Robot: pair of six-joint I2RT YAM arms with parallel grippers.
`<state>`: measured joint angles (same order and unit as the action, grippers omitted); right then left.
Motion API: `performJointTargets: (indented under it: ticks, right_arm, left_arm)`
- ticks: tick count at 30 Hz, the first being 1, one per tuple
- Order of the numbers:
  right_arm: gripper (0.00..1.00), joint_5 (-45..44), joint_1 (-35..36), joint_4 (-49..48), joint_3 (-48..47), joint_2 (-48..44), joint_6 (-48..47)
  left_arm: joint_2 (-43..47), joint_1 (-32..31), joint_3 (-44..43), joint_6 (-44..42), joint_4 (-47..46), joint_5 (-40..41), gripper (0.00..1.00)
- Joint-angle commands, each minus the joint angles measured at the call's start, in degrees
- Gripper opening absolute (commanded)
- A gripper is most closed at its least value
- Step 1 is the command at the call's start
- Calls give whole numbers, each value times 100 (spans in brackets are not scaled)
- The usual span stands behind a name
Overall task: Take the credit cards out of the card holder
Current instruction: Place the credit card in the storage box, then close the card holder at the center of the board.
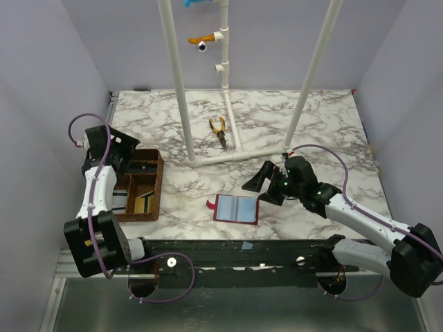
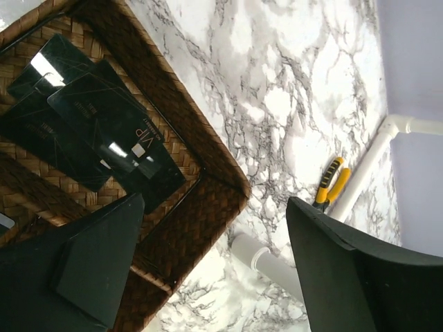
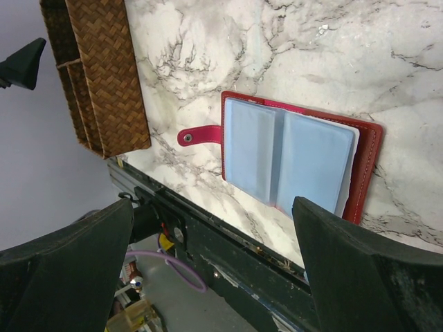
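The red card holder [image 1: 236,209] lies open and flat near the table's front edge, its pale blue-grey panels up and its snap strap to the left. It also shows in the right wrist view [image 3: 297,155]; no card shows in its panels. My right gripper [image 1: 259,188] is open and empty, just right of and above the holder, with wide jaws [image 3: 213,204]. My left gripper [image 1: 131,155] is open and empty over the brown woven tray [image 1: 158,185]. Black cards [image 2: 104,131] lie in a tray compartment below it [image 2: 214,200].
A white PVC pipe frame [image 1: 228,153] stands at mid-table with uprights rising from it; its base pipe shows in the left wrist view [image 2: 263,259]. Yellow-handled pliers [image 1: 219,131] lie beside it, also seen from the left wrist [image 2: 332,183]. The black rail runs along the front edge [image 3: 208,242].
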<state>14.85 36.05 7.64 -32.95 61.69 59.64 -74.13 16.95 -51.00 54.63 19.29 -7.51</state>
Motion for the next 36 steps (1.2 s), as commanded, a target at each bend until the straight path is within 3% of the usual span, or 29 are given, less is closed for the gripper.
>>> performJointTargets:
  ticks: [1, 9, 21, 29, 36]
  right_arm:
    - [100, -55, 25, 142, -94, -23, -81]
    - [100, -101, 33, 141, -41, 2, -77]
    - [100, -180, 33, 234, 46, 26, -106]
    - [100, -307, 28, 350, 118, -21, -50]
    - [100, -373, 33, 370, 254, -126, -7]
  left_arm:
    - [482, 58, -159, -233, 50, 67, 87]
    - [1354, 23, 303, -319, 152, -135, 89]
    - [2849, -790, 1197, -396, 661, 121, 87]
    - [3278, -1760, 1398, -312, 970, 400, 85]
    - [3297, -3010, 1495, 21, 1057, 774, 82]
